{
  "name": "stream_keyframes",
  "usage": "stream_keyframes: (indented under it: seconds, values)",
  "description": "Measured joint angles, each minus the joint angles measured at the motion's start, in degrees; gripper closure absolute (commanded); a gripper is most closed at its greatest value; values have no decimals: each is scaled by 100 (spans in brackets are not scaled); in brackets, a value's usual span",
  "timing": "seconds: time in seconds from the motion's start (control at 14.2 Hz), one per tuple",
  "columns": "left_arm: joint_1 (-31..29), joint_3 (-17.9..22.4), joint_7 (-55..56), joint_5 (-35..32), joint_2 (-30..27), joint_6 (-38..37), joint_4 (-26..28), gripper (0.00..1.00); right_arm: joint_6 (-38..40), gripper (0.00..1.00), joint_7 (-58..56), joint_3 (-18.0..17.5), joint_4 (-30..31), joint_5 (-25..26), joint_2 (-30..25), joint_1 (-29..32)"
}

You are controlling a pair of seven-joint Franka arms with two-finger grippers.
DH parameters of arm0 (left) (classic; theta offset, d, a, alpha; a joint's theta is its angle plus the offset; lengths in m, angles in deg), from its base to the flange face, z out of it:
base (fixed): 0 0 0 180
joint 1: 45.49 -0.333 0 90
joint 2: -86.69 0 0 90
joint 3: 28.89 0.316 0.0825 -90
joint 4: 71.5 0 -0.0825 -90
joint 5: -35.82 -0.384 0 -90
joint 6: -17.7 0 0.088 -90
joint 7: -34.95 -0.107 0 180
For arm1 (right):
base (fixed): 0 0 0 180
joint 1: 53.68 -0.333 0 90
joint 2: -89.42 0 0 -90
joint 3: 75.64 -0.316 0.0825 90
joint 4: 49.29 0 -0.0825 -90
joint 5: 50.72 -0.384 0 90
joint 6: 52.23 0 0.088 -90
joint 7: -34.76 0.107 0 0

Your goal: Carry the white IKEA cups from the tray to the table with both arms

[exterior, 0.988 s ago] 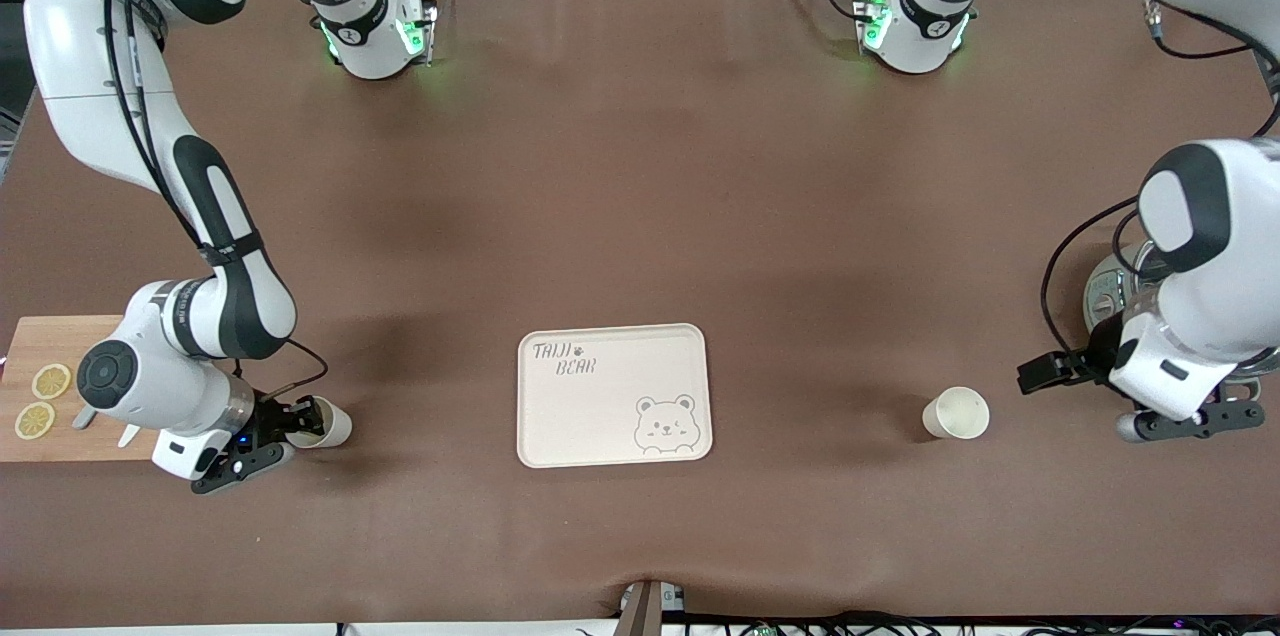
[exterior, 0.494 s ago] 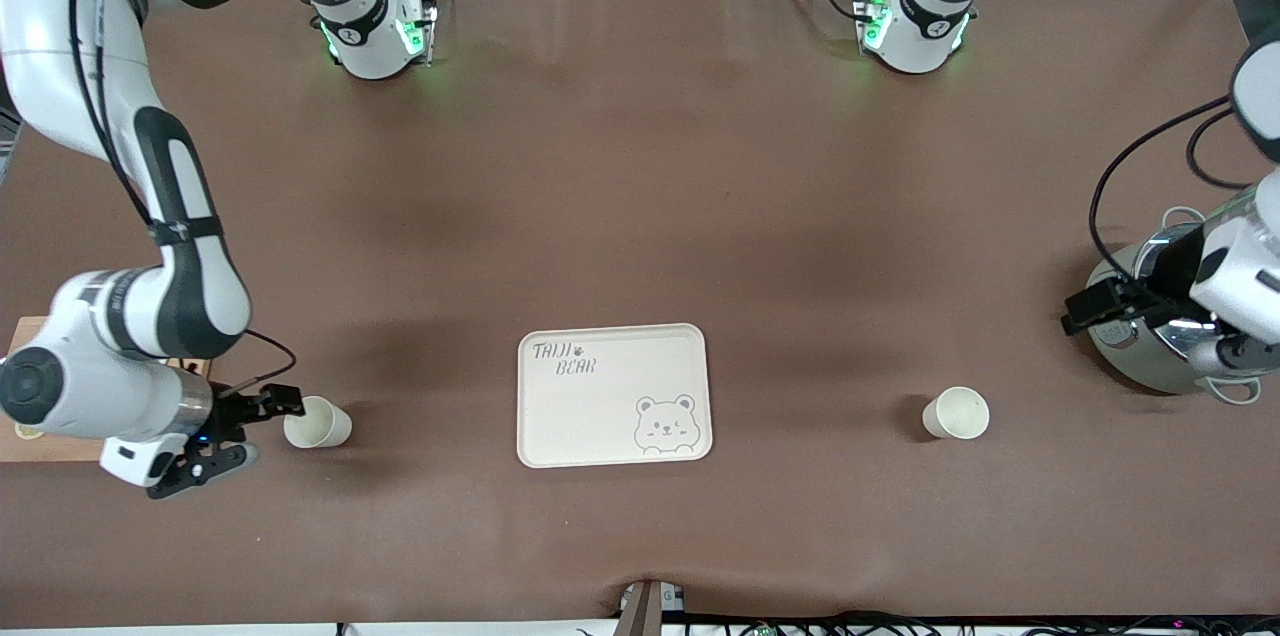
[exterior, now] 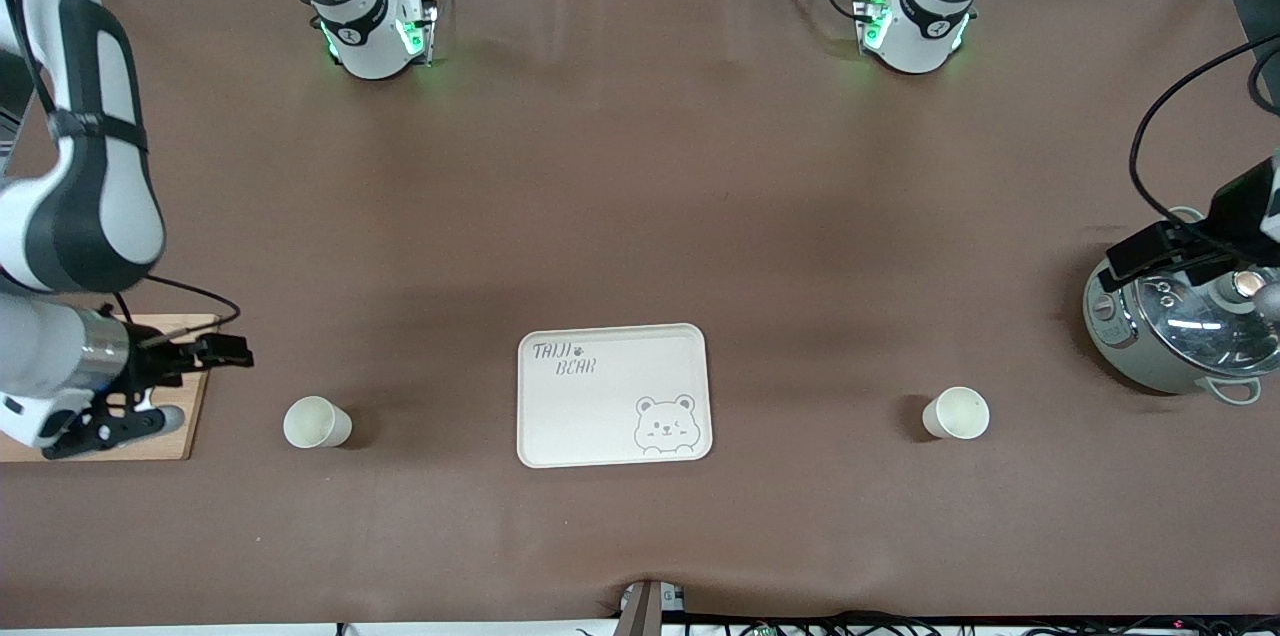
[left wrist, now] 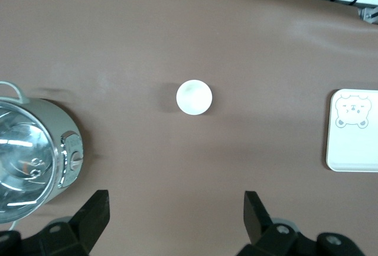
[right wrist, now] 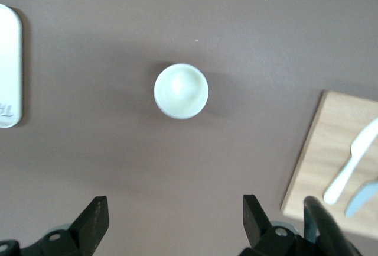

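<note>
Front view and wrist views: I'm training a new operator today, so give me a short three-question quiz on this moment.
1. True or false: both cups stand on the tray.
2. The right gripper is over which thing? A) the wooden board B) the tray C) the metal pot
3. Fill in: the jaws of both grippers are ____.

Key
1. False: one cup stands on the table toward the right arm's end, the other cup toward the left arm's end, each apart from the tray.
2. A
3. Open; the left gripper is over the metal pot.
</note>
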Motion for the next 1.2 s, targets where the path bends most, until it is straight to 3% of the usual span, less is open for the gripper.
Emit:
stream_keyframes:
  seconds: [0.35,0.56,0.92,1.06,1.2]
  values:
    - [-376,-202,-15,0,-183,-83,-11,0,717,0,903,-137,-4,-1,-792,-14]
    - [-848,-765,-15,0,-187,-84,-10,0,725,0,928,-124,41,2,-825,-9]
    - [-860,-846,-15,0,-187,-84,-10,0,680,0,928,-102,93,9,-823,-67]
    - [-845,-846,-15,-85,-190,-83,-11,0,678,0,929,236,94,14,-823,-410]
    - [-797,-874,-18,-517,-205,-84,-13,0,678,0,928,1002,95,10,-822,-1069]
